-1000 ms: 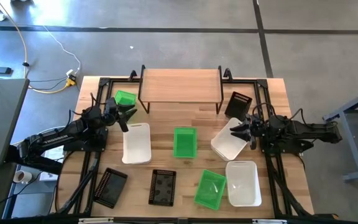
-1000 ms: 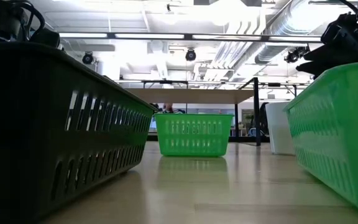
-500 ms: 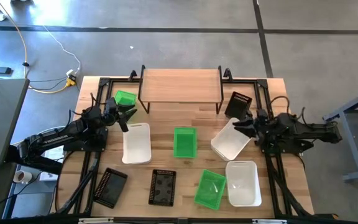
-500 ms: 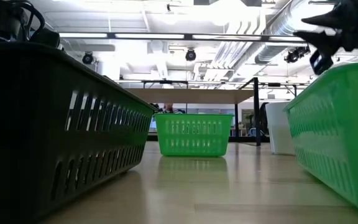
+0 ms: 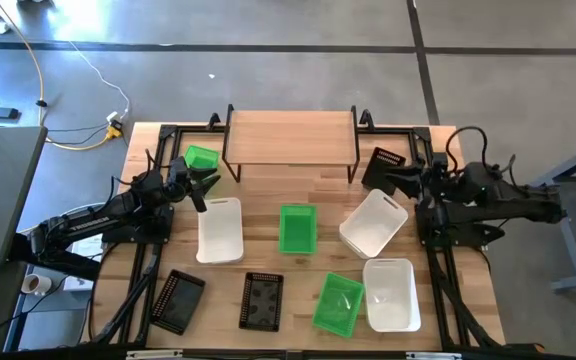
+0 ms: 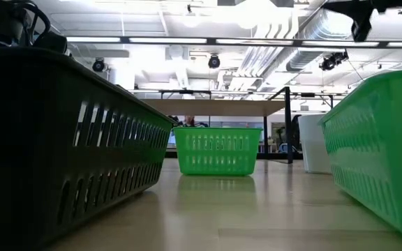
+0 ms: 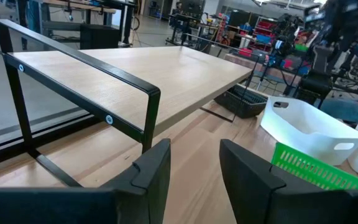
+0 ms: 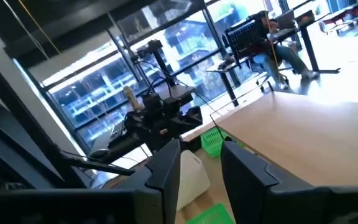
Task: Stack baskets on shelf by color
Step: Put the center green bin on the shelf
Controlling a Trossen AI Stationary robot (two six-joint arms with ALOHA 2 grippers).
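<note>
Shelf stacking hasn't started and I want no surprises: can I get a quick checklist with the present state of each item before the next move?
1. Shelf top bare: ok.
2. All nine baskets visible on the table: ok, three white, three green, three black.
3. Any colours stacked yet: not ok, none are.
4. Left end effector empty: ok, open beside the green basket by the shelf's left leg.
5. Right end effector empty: ok, open, raised near the tilted black basket.
6. White basket sitting flat: cannot tell.
</note>
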